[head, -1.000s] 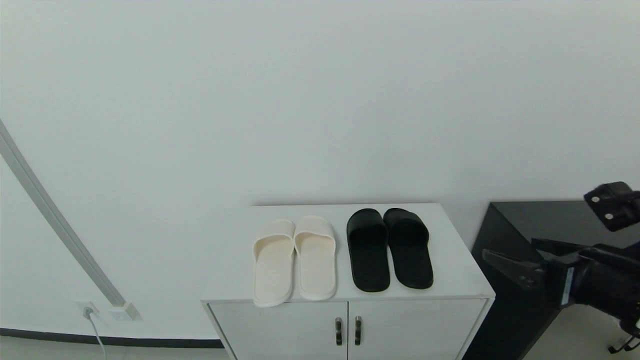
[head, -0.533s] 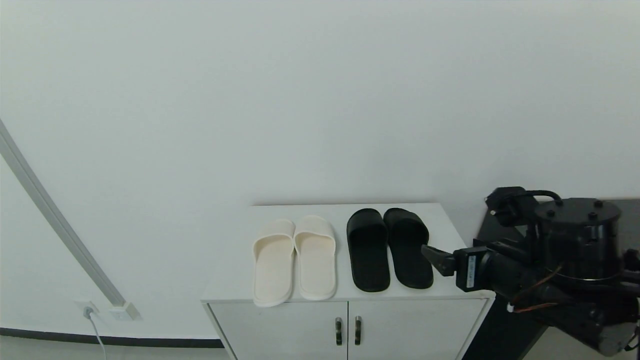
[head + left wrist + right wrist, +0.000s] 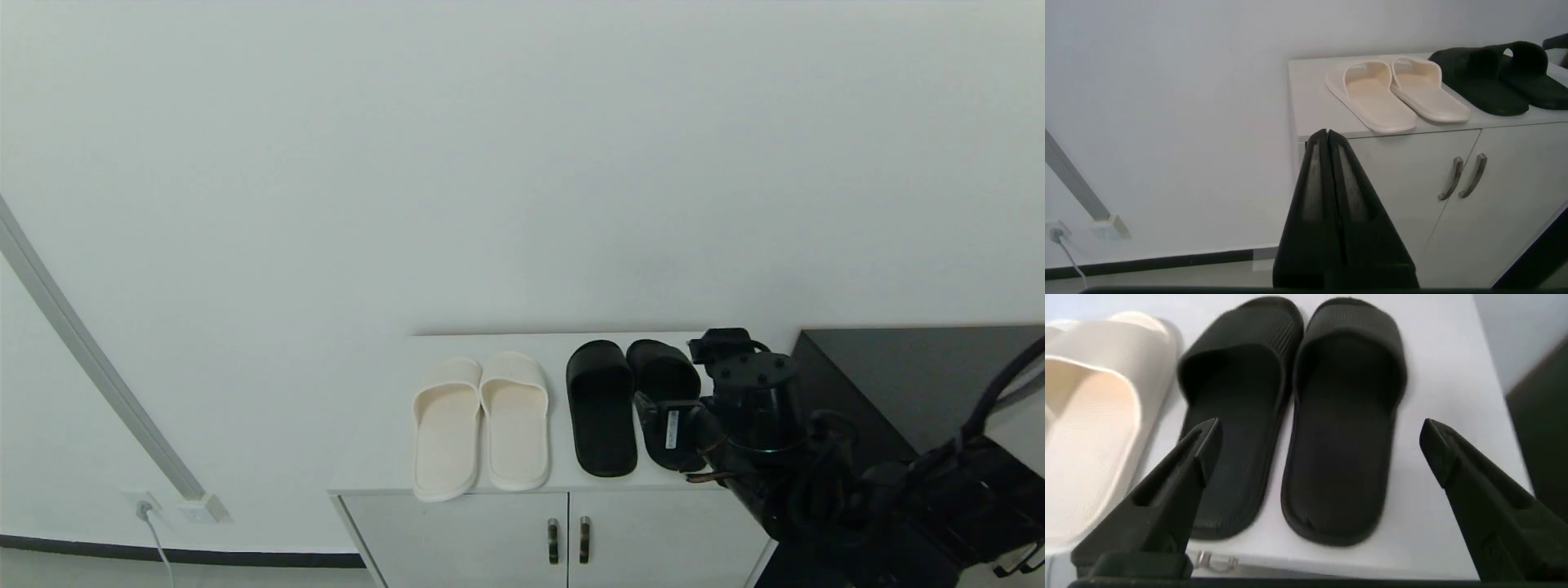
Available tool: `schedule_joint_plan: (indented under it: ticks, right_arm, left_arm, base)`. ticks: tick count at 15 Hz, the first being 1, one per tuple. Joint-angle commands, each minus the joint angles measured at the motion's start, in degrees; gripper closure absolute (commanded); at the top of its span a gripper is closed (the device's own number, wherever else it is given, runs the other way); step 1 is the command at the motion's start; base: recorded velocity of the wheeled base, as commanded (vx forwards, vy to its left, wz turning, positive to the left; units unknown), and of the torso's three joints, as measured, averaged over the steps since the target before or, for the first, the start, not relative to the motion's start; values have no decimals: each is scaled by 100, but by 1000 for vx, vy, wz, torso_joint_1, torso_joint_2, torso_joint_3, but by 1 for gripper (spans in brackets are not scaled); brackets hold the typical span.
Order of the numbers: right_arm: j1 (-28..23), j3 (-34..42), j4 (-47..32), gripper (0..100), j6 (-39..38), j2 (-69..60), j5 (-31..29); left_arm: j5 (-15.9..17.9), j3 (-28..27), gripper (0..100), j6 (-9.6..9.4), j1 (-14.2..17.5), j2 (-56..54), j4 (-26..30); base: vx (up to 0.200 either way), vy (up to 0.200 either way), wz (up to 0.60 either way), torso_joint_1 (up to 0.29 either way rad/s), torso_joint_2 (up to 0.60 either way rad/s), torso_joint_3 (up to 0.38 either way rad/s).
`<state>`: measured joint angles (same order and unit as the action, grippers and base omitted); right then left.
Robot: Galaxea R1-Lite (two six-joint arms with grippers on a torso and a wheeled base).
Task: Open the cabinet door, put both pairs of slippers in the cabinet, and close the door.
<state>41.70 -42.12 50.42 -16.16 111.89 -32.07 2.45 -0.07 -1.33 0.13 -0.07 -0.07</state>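
A white cabinet [image 3: 380,465] stands against the wall with both doors [image 3: 457,543] shut and a pair of handles [image 3: 568,540] at the middle. On its top lie a cream pair of slippers [image 3: 482,425] and, to their right, a black pair [image 3: 602,408]. My right gripper [image 3: 653,416] hovers open just above the right black slipper [image 3: 1343,392], one finger [image 3: 1167,506] on each side of it. My left gripper [image 3: 1328,137] is shut and empty, held low, in front of and left of the cabinet [image 3: 1404,188], apart from it.
A black table [image 3: 898,367] adjoins the cabinet on the right. A white wall rises behind. Low on the left, a wall socket with a cable [image 3: 145,510] and a slanted conduit [image 3: 73,335]. Floor space lies left of the cabinet.
My right arm has swung in from the right edge, leftward over the cabinet top, and now its open gripper is over the black slippers. The slippers and doors have not moved.
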Motion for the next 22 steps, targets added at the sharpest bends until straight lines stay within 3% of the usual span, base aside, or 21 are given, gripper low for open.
schedule_joint_plan:
  ticks: [1, 9, 19, 20, 22]
  right_arm:
    - [4, -411, 20, 0, -1, 694, -27]
    - [-242, -1932, -23, 0, 140, 1977, -159]
    - [-497, -2969, -357, 0, 193, 2496, -124]
    - [-497, -2960, -357, 100, 193, 2514, -124]
    - [-488, -2960, -349, 100, 237, 2514, -124]
  left_arm:
    - [1, -1, 100, 1, 4, 7, -1]
    - [1, -1, 100, 10, 4, 7, -1]
    - [1, -1, 100, 10, 4, 7, -1]
    - [1, -1, 100, 10, 4, 7, -1]
    - [1, -1, 100, 10, 4, 7, -1]
  base:
    - [0, 0, 0, 0, 0, 0]
    - [0, 0, 0, 0, 0, 0]
    - [0, 0, 0, 0, 0, 0]
    - [0, 0, 0, 0, 0, 0]
    - [0, 0, 0, 0, 0, 0]
